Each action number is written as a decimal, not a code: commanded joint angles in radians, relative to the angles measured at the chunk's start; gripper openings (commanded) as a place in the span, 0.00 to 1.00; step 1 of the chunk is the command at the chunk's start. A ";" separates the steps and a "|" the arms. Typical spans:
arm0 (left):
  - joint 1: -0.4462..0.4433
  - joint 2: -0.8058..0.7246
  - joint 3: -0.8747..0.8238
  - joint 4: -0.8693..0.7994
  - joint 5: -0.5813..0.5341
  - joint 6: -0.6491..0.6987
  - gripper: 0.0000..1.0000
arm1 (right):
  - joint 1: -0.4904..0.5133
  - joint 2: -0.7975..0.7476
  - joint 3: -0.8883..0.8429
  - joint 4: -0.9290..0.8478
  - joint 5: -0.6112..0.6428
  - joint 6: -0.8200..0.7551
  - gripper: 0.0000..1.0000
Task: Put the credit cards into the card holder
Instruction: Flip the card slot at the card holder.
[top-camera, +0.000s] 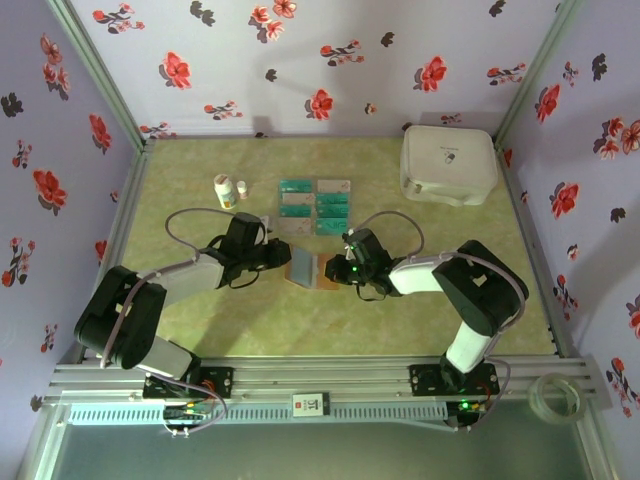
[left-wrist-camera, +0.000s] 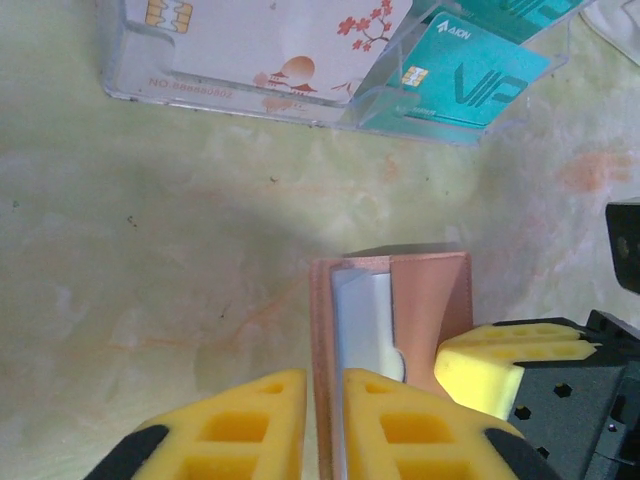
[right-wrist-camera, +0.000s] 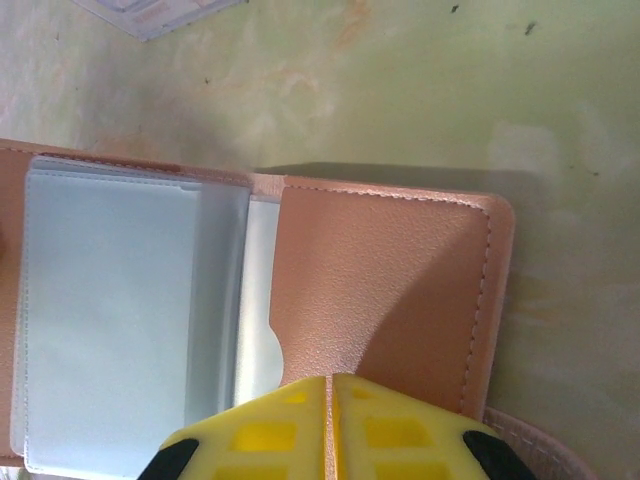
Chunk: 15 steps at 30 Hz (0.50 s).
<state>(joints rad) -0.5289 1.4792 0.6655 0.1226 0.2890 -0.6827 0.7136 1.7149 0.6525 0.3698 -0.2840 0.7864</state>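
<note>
Top view: the card holder lies open on the table between the two grippers. The left gripper is at its left edge and the right gripper at its right edge. The credit cards sit in two columns just beyond the holder, away from the arm bases, with long axes running left-right. Both arms are about equally near them; the left column is closer to the left gripper, the right column to the right one. The white bottles and white case are farther back, well apart from the holder.

Left wrist view: the left gripper is almost fully closed, its yellow fingers pinching the holder's left cover, which stands on edge between them. The clear pockets inside look empty. The cards lie straight ahead of the fingertips across a stretch of bare table, not touching the holder. One finger of the right gripper rests on the right flap.

Right wrist view: the right gripper has its fingers pressed together at the near edge of the brown flap. It reads as a pinch on that flap, though the leather between the pads is hidden. The pockets lie to the left of the fingers.

Judgement: no card is in yet. One gripper must release the holder and reach forward to the cards.
</note>
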 joint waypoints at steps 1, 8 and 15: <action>0.007 -0.010 -0.015 0.028 0.017 -0.010 0.14 | -0.004 0.055 -0.031 -0.074 0.033 0.006 0.10; 0.007 -0.029 -0.012 0.063 0.061 -0.037 0.01 | -0.003 0.069 -0.027 -0.068 0.023 0.007 0.10; -0.038 -0.027 0.015 0.158 0.099 -0.118 0.00 | -0.003 0.087 -0.019 -0.058 0.012 0.011 0.09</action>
<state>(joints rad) -0.5472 1.4555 0.6643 0.2111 0.3561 -0.7559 0.7136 1.7386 0.6537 0.4156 -0.2924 0.7902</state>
